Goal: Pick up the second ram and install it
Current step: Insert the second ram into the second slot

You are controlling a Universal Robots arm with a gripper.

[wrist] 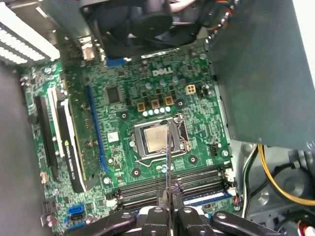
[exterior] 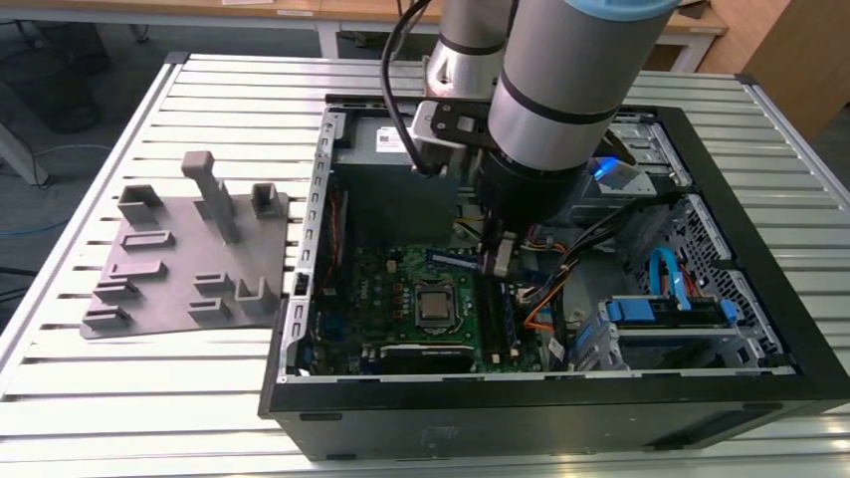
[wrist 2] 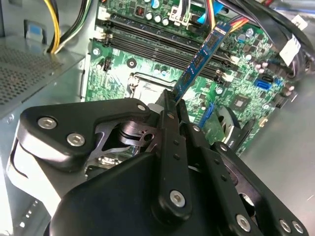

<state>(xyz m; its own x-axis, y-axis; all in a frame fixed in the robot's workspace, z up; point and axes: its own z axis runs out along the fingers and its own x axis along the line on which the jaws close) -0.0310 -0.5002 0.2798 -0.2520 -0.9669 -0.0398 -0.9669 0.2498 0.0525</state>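
Fingers [wrist 2: 172, 147] clenched on the middle of the second ram [wrist 2: 202, 59], held above the memory slots [wrist 2: 162, 39] inside the open case [exterior: 531, 413]. Board seems light, stiff, thin, likely fragile; pinch flat faces gently, avoiding contacts.

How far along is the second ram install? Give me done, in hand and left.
Done: the pickup. The second ram sits clamped in the gripper inside the open computer case. In hand: it hangs tilted above the memory slots. Left: seating it; it stands in no slot yet.
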